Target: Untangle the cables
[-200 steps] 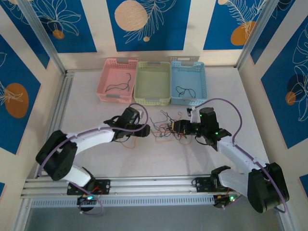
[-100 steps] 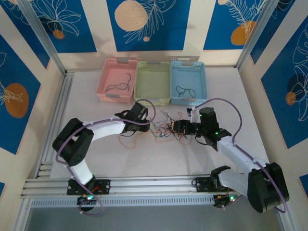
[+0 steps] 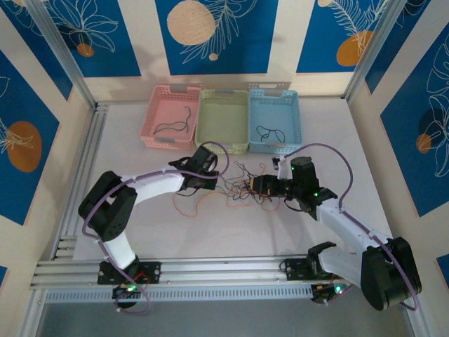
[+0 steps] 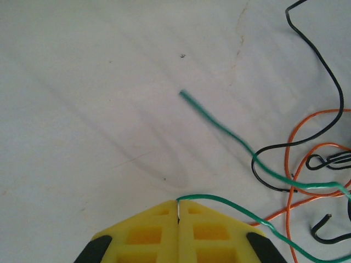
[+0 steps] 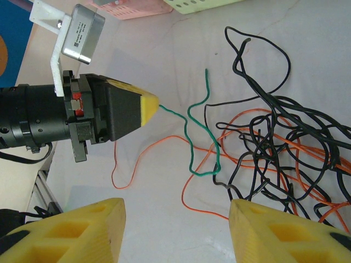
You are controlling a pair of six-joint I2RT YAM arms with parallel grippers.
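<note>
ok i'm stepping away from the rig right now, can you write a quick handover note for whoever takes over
The left gripper is shut on the green cable, just left of the tangle.
The right gripper is open at the tangle's right side, holding nothing.
The tangle is black and orange cables knotted mid-table, with the green cable running into it.
Done: one black cable lies in the pink basket, a second black cable in the blue basket.
Left: draw the green cable free, then separate the rest.
</note>
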